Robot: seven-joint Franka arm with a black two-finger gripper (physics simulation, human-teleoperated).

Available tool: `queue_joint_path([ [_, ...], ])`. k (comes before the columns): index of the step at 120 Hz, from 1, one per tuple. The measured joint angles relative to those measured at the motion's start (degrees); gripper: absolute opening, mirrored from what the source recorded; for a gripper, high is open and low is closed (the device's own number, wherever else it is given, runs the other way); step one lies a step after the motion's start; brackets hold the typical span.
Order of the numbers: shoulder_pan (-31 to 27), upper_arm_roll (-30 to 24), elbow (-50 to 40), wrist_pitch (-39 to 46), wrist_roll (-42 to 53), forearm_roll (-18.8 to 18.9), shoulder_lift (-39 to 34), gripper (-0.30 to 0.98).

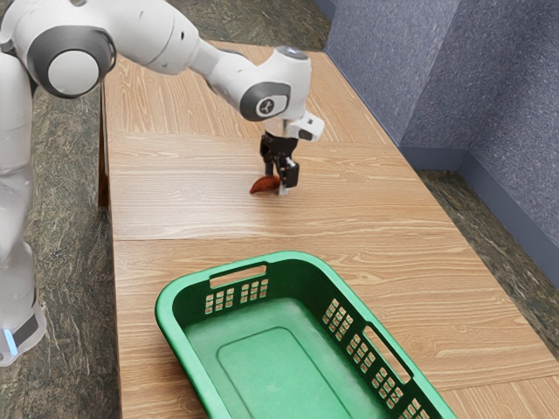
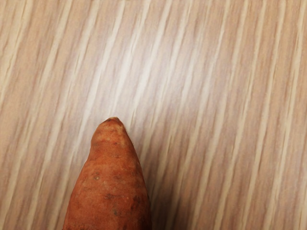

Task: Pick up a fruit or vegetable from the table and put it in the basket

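Blue-grey walls [image 1: 406, 78] and a dark, veined floor [image 1: 70, 157] surround a pale wood-grain table [image 1: 175, 209]. Exterior view: green basket [image 1: 284, 279] on it, slotted sides, handle openings, smooth base. White arm [image 1: 157, 35] reaches in from upper left, black gripper [image 1: 276, 183] low over the boards, well apart from the basket. Sweet potato [image 1: 261, 185] right at the gripper, outside the basket; whether it is gripped, cannot tell. Wrist view adds its blunt tapered tip [image 2: 112, 124], dark blemishes, orange-brown skin.
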State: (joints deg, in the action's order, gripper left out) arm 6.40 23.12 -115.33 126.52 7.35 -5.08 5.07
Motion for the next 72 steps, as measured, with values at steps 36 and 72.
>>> queue_joint_path([
  [36,-1.0,0.17,-0.79,0.82,0.33,-0.71,0.87,0.31],
  [72,-0.45,0.18,-0.54,1.82,-0.3,0.14,0.38,0.18],
])
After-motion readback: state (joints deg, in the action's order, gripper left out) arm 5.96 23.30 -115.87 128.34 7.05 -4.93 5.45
